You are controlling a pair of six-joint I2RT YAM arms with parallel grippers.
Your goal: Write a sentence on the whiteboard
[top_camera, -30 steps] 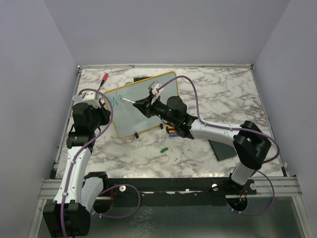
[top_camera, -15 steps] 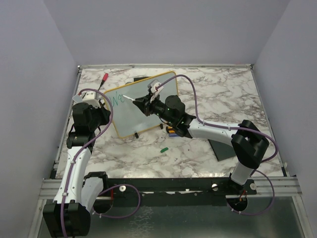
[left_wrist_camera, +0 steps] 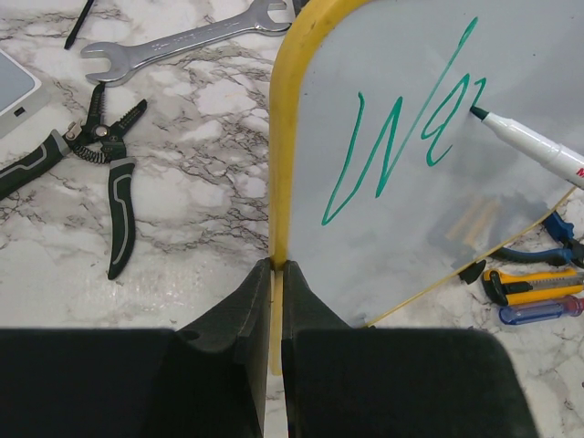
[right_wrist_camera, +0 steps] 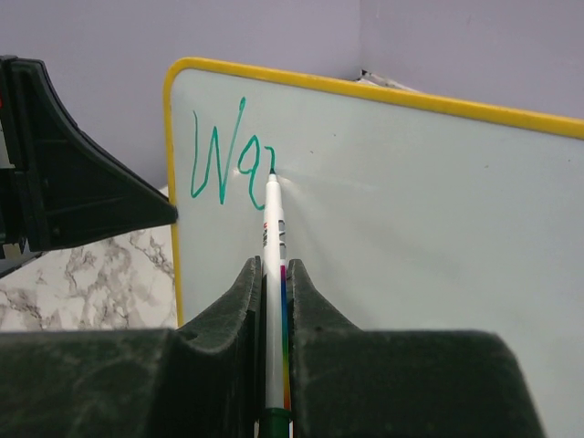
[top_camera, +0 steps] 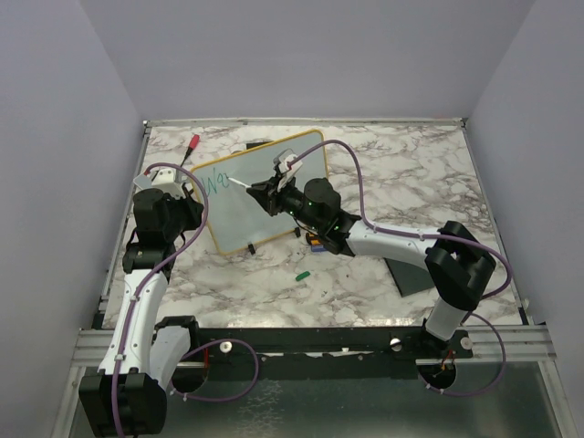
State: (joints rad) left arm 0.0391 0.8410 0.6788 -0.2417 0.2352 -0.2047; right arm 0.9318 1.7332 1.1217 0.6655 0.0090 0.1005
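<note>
Working over a marbled tabletop [top_camera: 383,173] boxed in by pale lilac walls. Pinching a white marker [right_wrist_camera: 272,228] between the closed fingers of the right gripper [right_wrist_camera: 274,266], low on the barrel, and touching its teal tip to the whiteboard [right_wrist_camera: 411,210] just beside the last stroke. Forming the sentence [right_wrist_camera: 224,164], with only a "W" and one more letter showing near the board's upper left corner. Clamping the yellow frame edge-on with the left gripper [left_wrist_camera: 276,274], fingers shut on either side of the rim, and propping the panel on its long edge at the back-left of the table, seemingly leaning a little in the overhead view.

Judging the board as light and stiff, yet likely to skate or tip on its small feet under pen pressure. Bracing at the frame rather than the slick writing face, probably the right hold. Judging the marker as light and smooth-barrelled, apt to twist in the jaws if pushed hard, so calling for a gentle touch. Lying on the table to one side of the clamped edge: pliers [left_wrist_camera: 114,173] and a wrench [left_wrist_camera: 182,41]. Lying near the board's foot on the other side: a utility knife [left_wrist_camera: 525,285].
</note>
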